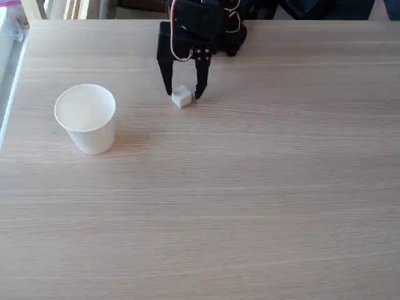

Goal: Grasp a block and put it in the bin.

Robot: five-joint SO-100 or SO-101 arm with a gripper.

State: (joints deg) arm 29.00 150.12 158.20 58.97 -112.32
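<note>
In the fixed view a tiny white block [181, 97] rests on the pale wooden table [250, 187], well back towards the table's far edge. My black gripper [183, 94] reaches down from the far edge, and its two fingers stand on either side of the block with a gap between them, so it is open around the cube. Whether the fingertips touch the block is unclear. The bin [86, 117], a white paper cup, stands upright to the left of the block, and nothing shows inside it.
The arm's black body with its wires [203, 28] sits at the table's far edge. A window ledge [9, 56] runs along the left side. Bare tabletop spreads in front and to the right.
</note>
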